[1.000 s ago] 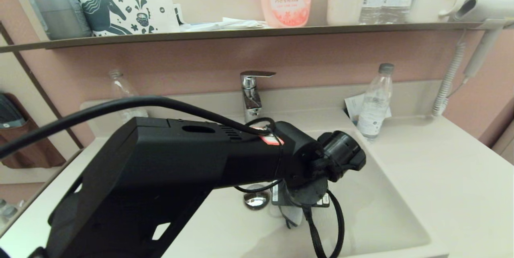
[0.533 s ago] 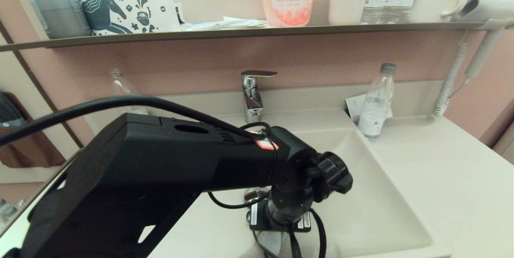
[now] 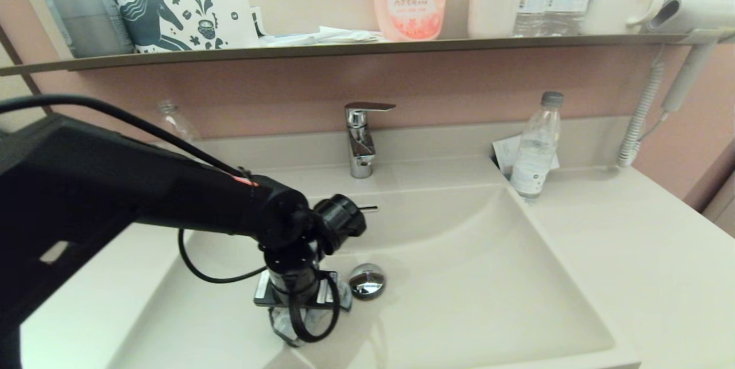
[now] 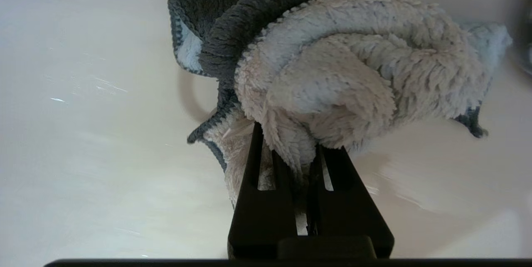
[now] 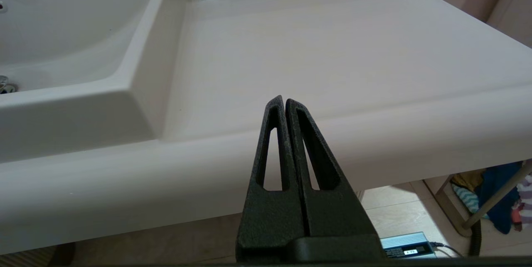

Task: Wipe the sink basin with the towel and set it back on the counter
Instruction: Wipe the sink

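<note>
I see the towel (image 4: 332,76) bunched on the floor of the sink basin (image 3: 488,277), lower centre of the head frame, clamped in my left hand (image 4: 286,150); from the head camera the wrist hides most of it. The drain plug (image 3: 367,280) sits just beside it. My right hand (image 5: 285,103), fingers pressed together and holding nothing, hangs off the front edge of the bench (image 5: 332,42). A water bottle (image 3: 535,148) stands by the basin's far right corner.
</note>
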Controlling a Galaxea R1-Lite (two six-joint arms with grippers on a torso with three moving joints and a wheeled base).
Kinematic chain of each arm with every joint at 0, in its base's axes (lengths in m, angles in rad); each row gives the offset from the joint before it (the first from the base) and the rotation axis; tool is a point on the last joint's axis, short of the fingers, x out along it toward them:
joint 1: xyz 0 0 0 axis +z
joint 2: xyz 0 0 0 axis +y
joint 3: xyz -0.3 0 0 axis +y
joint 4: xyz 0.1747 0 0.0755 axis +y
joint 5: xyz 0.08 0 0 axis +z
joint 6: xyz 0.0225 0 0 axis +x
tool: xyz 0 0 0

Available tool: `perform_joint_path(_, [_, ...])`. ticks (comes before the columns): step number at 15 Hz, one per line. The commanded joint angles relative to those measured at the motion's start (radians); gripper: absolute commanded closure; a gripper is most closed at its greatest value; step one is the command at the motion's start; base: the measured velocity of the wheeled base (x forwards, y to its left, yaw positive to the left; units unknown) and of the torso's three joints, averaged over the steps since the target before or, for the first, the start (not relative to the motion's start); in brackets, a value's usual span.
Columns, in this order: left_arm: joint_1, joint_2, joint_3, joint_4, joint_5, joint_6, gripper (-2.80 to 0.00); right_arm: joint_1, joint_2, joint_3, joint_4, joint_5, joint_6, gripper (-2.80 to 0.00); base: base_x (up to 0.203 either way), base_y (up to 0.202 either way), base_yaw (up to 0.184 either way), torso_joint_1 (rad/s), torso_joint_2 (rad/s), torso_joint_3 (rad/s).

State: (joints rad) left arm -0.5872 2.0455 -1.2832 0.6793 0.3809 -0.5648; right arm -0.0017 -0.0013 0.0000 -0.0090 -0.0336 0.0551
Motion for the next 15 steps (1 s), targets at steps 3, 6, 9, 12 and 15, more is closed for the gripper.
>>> perform_joint_path(3, [0.193, -0.072, 0.032, -0.176, 0.004, 0.183, 0.0, 0.0, 0.001, 0.0, 0.0, 0.0, 0.0, 0.0, 0.0, 0.0, 0.0, 0.0, 0.0, 0.0])
perform_joint_path(6, [0.179, -0.006, 0.02, -0.343, 0.009, 0.173, 0.0, 0.0, 0.001, 0.0, 0.0, 0.0, 0.0, 0.0, 0.0, 0.0, 0.0, 0.0, 0.0, 0.0])
perform_joint_path(9, [0.085, 0.069, -0.037, -0.354, 0.023, 0.049, 0.0, 0.0, 0.001, 0.0, 0.0, 0.0, 0.0, 0.0, 0.0, 0.0, 0.0, 0.0, 0.0, 0.0])
perform_joint_path(12, [-0.007, 0.122, -0.09, -0.352, 0.035, -0.004, 0.0, 0.0, 0.001, 0.0, 0.0, 0.0, 0.0, 0.0, 0.0, 0.0, 0.0, 0.0, 0.0, 0.0])
perform_joint_path(15, [-0.079, 0.177, -0.223, -0.266, 0.058, -0.092, 0.0, 0.0, 0.001, 0.0, 0.0, 0.0, 0.0, 0.0, 0.0, 0.0, 0.0, 0.0, 0.0, 0.0])
